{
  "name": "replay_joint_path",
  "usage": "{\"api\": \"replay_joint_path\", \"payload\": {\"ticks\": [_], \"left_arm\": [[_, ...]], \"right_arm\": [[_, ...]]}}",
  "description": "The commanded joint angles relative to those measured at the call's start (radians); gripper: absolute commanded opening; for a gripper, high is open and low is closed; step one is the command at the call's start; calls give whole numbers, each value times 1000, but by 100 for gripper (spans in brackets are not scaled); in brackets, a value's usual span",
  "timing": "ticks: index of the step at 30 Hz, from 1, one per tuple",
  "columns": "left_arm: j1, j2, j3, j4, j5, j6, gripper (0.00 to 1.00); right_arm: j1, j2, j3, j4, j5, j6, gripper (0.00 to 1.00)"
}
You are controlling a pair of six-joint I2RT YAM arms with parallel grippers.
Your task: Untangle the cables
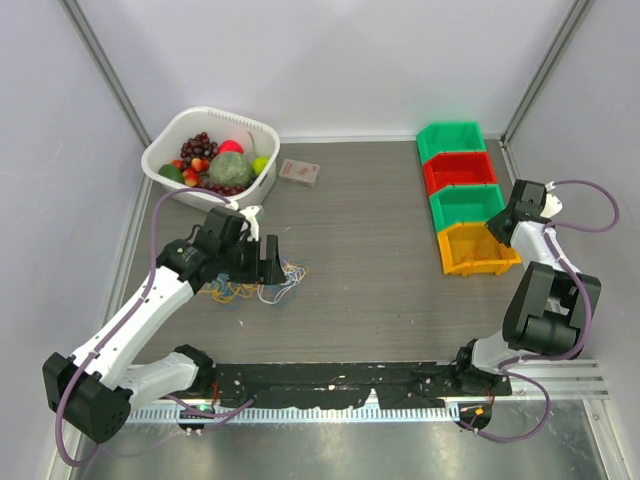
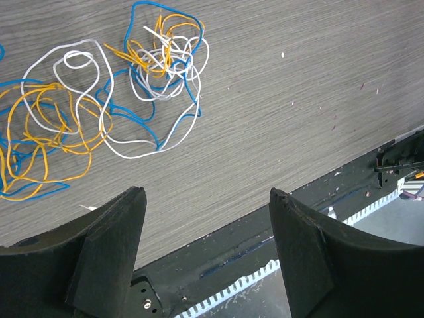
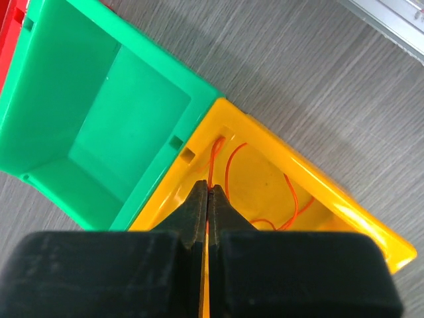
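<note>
Tangle of yellow, blue, white cables (image 2: 162, 63) on table (image 2: 298, 99): light, limp, springy; take outer loop. Left gripper (image 2: 205, 193) spread above. Right gripper (image 3: 209, 187) pinches orange cable (image 3: 212, 159) over yellow bin (image 3: 318, 192).

No text, number or brand was legible to me in any view. The small flat box (image 1: 299, 171), lying on the table (image 1: 380, 270) just right of the white basket (image 1: 168, 150) at the far left, bore a printed face too small to read.
</note>
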Motion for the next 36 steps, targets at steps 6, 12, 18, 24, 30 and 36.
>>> {"api": "replay_joint_path", "payload": {"ticks": [6, 12, 18, 24, 30, 36], "left_arm": [[-7, 8, 38, 17, 8, 12, 79], [-7, 11, 38, 17, 8, 7, 79], [17, 25, 47, 22, -18, -51, 81], [79, 5, 29, 16, -107, -154, 80], [135, -15, -49, 83, -35, -266, 76], [171, 80, -98, 157, 81, -319, 61]], "right_arm": [[7, 72, 4, 27, 90, -15, 1], [12, 54, 26, -54, 72, -56, 23], [53, -17, 195, -318, 46, -85, 58], [87, -115, 278, -466, 76, -128, 70], [449, -184, 226, -302, 1, -132, 68], [838, 36, 106, 171, -445, 89, 58]]}}
